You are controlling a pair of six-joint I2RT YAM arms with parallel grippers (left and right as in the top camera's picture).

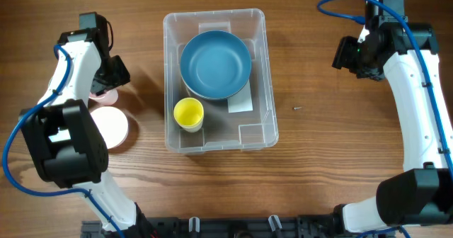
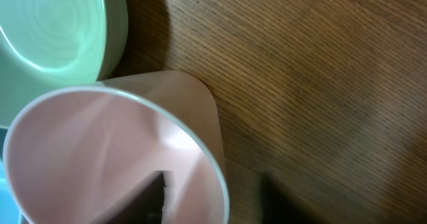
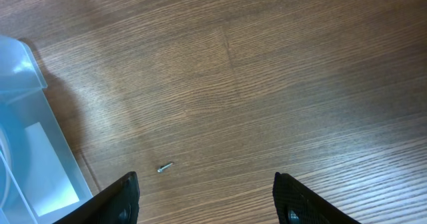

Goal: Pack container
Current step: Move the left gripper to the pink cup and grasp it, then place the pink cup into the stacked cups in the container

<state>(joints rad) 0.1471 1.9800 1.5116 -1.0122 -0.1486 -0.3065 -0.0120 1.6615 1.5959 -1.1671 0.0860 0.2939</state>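
Left claw (image 1: pixel 106 71) down at pink cup (image 2: pixel 113 151), partly open and closing; right claw (image 3: pixel 207 201) spread wide, idle; container (image 1: pixel 268 82) mid-table between arms, blue bowl (image 1: pixel 215 64) and yellow cup (image 1: pixel 188 114) inside; risk: thin-wall pinch slipping, cup toppling against pale bowl (image 2: pixel 53 31) beside it.

Overhead looks down; wrist views hug the table (image 1: pixel 318 160)

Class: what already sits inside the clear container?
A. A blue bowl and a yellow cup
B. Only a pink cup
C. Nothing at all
A: the overhead view shows the blue bowl and the yellow cup within the walls of the container.
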